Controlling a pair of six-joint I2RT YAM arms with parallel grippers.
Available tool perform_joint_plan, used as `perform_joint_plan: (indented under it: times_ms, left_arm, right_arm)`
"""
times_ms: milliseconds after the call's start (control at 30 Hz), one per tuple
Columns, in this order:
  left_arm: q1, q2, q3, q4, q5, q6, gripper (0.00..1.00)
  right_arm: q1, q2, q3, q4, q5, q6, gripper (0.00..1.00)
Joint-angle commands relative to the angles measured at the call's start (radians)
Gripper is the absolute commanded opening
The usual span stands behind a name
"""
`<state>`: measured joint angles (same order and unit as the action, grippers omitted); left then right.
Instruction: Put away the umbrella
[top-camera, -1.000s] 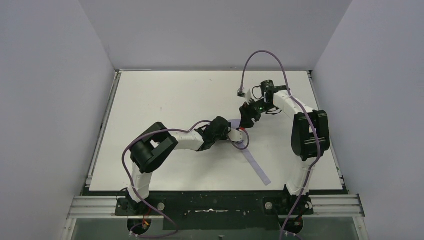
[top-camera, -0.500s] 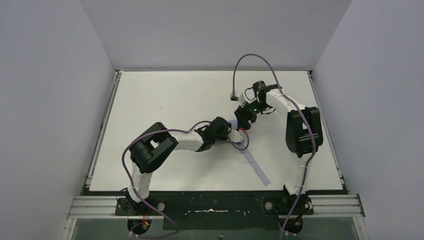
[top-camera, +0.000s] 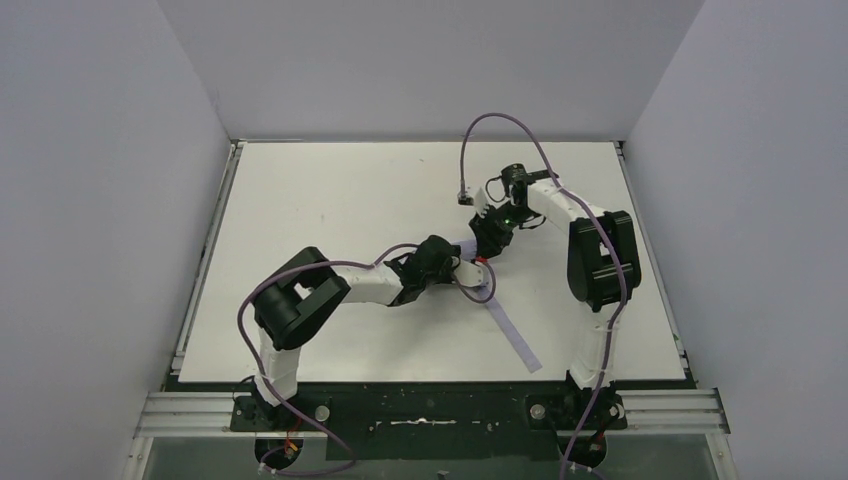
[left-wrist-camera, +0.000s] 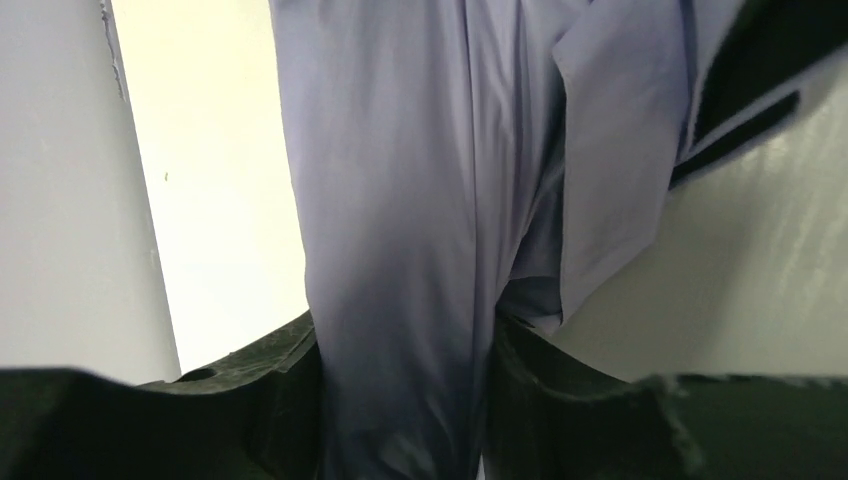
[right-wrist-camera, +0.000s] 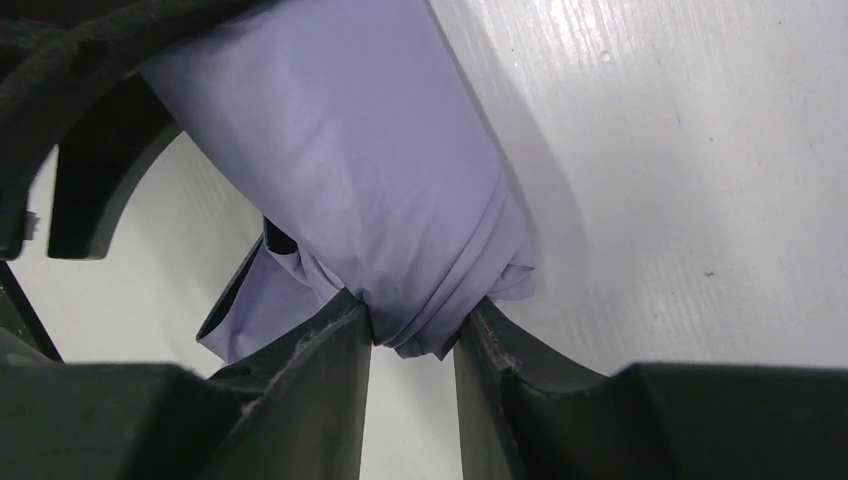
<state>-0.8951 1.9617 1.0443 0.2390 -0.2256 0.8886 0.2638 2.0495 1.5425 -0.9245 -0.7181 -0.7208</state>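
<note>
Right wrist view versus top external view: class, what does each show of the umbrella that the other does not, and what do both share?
Only the right wrist: the right tool pinching the bunched lavender end of the umbrella. Only the top external: both whole arms and a lavender strip trailing toward the near edge. Both: lavender umbrella on the white table.

You can pass freely over the table's (top-camera: 320, 200) far-left half. Mid-table, the left gripper (top-camera: 455, 268) and right gripper (top-camera: 484, 246) crowd together around the umbrella (right-wrist-camera: 350, 180), and a lavender strip (top-camera: 515, 335) trailing from it bars the near-right lane.
</note>
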Motion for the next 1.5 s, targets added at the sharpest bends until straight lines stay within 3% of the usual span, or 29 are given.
perform_joint_plan:
  times_ms: [0,267,467,733,933,967,1133,1467]
  left_arm:
    - [-0.008,-0.084,-0.045,0.013,0.044,-0.051,0.45]
    - [-0.005,-0.247,-0.074,-0.054,0.09,-0.144,0.66]
    - [0.019,-0.422,-0.14,-0.104,0.175,-0.276,0.68]
    - [0.255,-0.61,-0.154,-0.186,0.529,-0.552,0.68]
    - [0.363,-0.493,-0.031,-0.237,0.696,-0.66,0.69]
    - [0.37,-0.462,0.006,-0.253,0.728,-0.678,0.77]
    - [0.377,-0.302,0.112,-0.308,0.86,-0.75,0.85]
    - [0.377,-0.08,0.219,-0.288,0.977,-0.882,0.9]
  right_arm:
    - [0.009,0.028,-0.06,0.035,0.116,0.001,0.25]
    - [0.014,-0.025,-0.134,0.155,0.155,0.006,0.19]
    - [0.028,-0.062,-0.194,0.231,0.183,0.003,0.19]
    - [0.08,-0.174,-0.392,0.449,0.227,-0.09,0.15]
    - [0.123,-0.229,-0.468,0.523,0.299,-0.128,0.14]
    - [0.131,-0.24,-0.489,0.541,0.309,-0.137,0.14]
    - [0.155,-0.299,-0.569,0.62,0.339,-0.149,0.13]
    - [0.17,-0.315,-0.593,0.63,0.345,-0.151,0.12]
